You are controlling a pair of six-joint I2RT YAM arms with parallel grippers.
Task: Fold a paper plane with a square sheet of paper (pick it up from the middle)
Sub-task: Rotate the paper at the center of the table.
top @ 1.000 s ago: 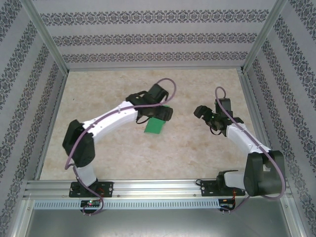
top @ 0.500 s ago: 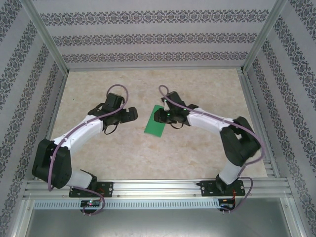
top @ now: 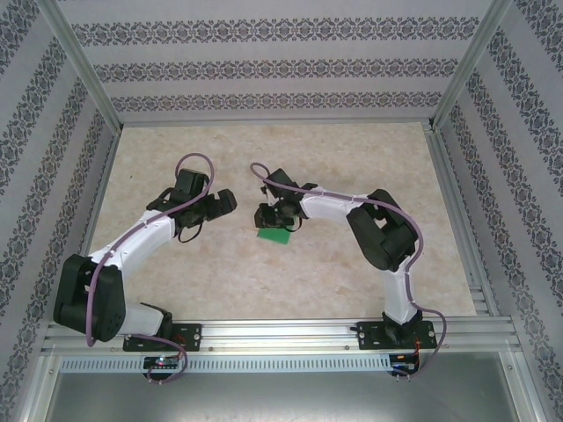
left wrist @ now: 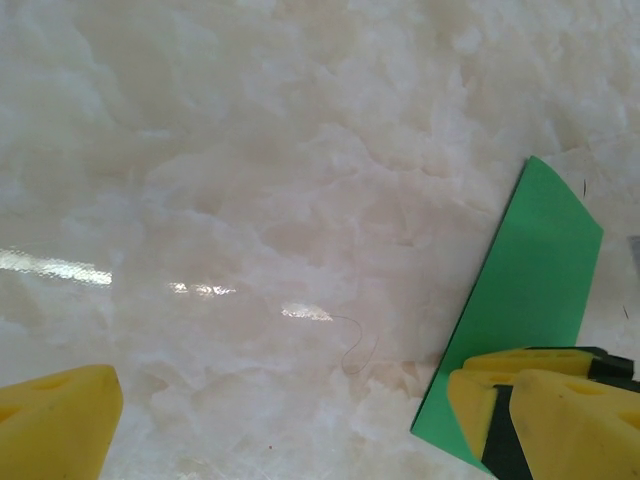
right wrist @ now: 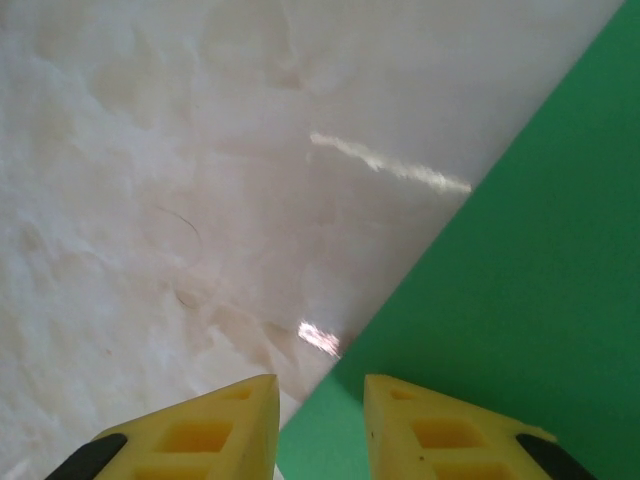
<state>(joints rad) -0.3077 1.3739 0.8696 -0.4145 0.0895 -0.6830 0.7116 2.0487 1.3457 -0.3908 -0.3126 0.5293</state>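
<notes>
The bright green sheet of paper (top: 274,234) lies flat on the marbled table, folded into a narrow strip, and my right gripper (top: 269,217) covers its far part. In the right wrist view the sheet (right wrist: 520,300) takes up the lower right. The right gripper (right wrist: 320,425) is low over its left edge and open by a narrow gap, one yellow finger over the table and one over the paper. My left gripper (top: 224,200) is to the paper's left, wide open and holding nothing. In its wrist view the sheet appears beside the left gripper's right finger.
The beige marbled table (top: 264,281) is walled by patterned panels, with metal frame posts at the corners. A metal rail (top: 281,332) carrying both arm bases runs along the near edge. A thin hair or thread (left wrist: 355,350) lies on the table left of the paper.
The left gripper pulled away from the paper to the left. The right arm swung in from the right and came down over the paper's far part, hiding most of it.
</notes>
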